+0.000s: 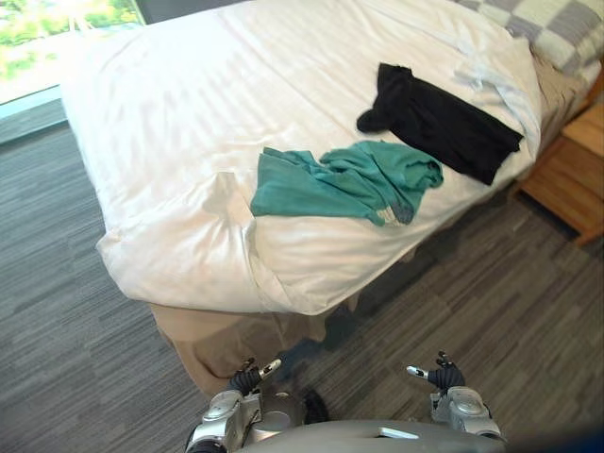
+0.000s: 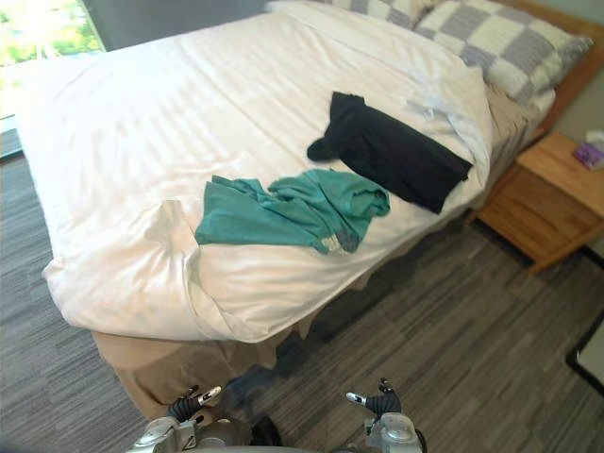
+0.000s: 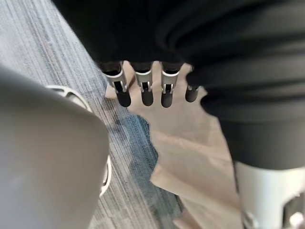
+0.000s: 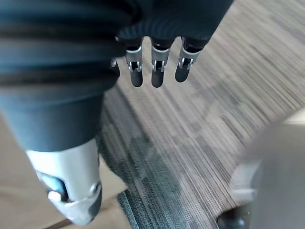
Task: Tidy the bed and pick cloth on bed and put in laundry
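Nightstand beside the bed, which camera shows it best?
The right eye view: the nightstand shows its top and front almost whole. The left eye view cuts it at the edge; both wrist views face the carpet.

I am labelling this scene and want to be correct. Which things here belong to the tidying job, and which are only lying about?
For the job:
green cloth, on the bed
black cloth, on the bed beside it
white bed cover, rumpled at the near corner

Only lying about:
checked pillows
wooden bedside table
grey carpet
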### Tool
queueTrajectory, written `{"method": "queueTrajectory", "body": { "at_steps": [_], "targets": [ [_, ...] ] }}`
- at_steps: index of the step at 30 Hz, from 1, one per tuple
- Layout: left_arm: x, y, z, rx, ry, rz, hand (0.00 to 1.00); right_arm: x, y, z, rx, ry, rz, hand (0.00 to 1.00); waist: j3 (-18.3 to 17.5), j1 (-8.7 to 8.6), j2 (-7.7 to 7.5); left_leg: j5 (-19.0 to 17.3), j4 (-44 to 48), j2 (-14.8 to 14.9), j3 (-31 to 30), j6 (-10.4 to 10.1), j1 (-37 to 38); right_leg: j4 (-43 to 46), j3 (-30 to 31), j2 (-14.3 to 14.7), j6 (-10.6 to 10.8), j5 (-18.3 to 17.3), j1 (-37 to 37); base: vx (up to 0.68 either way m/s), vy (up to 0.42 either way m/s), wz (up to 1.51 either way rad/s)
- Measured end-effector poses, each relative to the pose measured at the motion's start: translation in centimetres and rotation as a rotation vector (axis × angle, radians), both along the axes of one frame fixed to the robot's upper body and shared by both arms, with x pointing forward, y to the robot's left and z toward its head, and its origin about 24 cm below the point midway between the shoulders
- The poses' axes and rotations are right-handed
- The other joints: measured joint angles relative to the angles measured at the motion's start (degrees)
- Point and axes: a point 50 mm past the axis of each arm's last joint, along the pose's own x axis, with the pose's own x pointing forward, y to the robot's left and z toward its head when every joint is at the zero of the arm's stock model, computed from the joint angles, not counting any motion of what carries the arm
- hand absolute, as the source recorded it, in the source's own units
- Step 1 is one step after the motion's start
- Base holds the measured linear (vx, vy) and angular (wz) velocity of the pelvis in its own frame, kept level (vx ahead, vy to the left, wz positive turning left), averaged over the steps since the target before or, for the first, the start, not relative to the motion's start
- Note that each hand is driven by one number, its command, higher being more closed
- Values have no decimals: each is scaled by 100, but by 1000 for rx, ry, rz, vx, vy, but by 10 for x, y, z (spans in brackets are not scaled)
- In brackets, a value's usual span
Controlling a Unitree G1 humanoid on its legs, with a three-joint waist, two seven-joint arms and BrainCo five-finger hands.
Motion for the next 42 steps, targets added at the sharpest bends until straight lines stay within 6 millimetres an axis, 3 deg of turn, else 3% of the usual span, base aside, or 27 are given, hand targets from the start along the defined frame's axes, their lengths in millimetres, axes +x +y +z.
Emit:
{"method": "queueTrajectory", "body": {
  "at_steps": [3,4,5,6,7,8,10,15,19,22,26,30,35,42],
  "targets": [
    [-2,3,-1,9,12,-2,0,-25,-1,-6,11,64,-35,0,10,-115,-53,192,-266,74,-1204,-318,266,-1519,1158,366,162,-132,-497,233,-339,205],
    [-1,7,0,20,12,-5,0,-26,0,-7,25,64,-52,0,-7,-142,-156,271,-347,25,-1571,-476,260,-2505,1657,502,333,27,-553,148,-355,160],
    [-1,10,0,27,9,-5,0,-26,2,-7,31,64,-52,0,-25,-139,-238,293,-372,-36,-1694,-536,248,-2956,1839,517,366,215,-545,168,-387,160],
    [2,19,2,55,6,3,0,-26,6,-9,52,71,-58,0,-7,-75,-456,305,-382,-148,-1984,-725,281,-3484,2013,498,224,627,-456,142,-311,98],
    [3,15,2,48,5,-1,0,-24,2,-8,51,66,-66,0,-69,-2,-291,386,-439,20,-1983,-846,261,-3586,1990,639,175,696,-369,138,-273,86],
    [1,12,1,45,8,-2,0,-21,-1,-7,47,52,-65,0,-99,5,-241,400,-508,82,-1960,-862,257,-3693,1984,720,149,677,-315,142,-195,41],
    [-6,1,-3,24,18,17,0,-1,-6,0,46,-7,-41,0,-96,-7,70,561,-811,333,-2056,-1053,401,-4010,1765,975,51,702,-89,153,-222,31],
    [-7,1,-3,57,21,25,0,1,3,-2,99,-3,0,0,-87,-28,69,626,-899,511,-2050,-1113,547,-4442,1510,1170,-42,755,324,74,-93,21],
    [-9,12,-1,80,-11,104,0,-14,10,-8,137,66,-52,0,-94,-40,-165,658,-384,500,-1440,-1103,214,-4685,1172,1009,27,823,574,-3,18,42],
    [-17,20,-1,91,-22,231,0,-19,12,-11,152,108,-72,0,-106,-24,-188,730,-507,447,-1463,-1052,205,-4761,1122,986,38,877,580,-14,18,15],
    [-21,25,0,83,-39,398,0,-22,8,-11,166,121,-142,0,-104,-45,-168,1144,-1113,363,-1464,-1052,384,-4852,1040,963,15,973,569,-81,-9,14],
    [-19,40,5,73,-92,632,0,-37,-7,-12,175,138,-271,0,-154,-79,35,1480,-1695,352,-1462,-1053,523,-4948,852,998,23,986,556,-96,-20,21],
    [-8,80,32,105,-341,983,0,-38,-22,-8,171,121,-333,0,-215,-69,113,1567,-1981,345,-1413,-1062,551,-5039,760,1025,34,993,580,-73,7,14],
    [8,129,85,241,-726,1156,0,-35,-36,-3,185,87,-368,0,-234,-52,73,1536,-1985,319,-1302,-1088,567,-5148,772,1018,66,1030,671,51,22,4]
  ]
}}
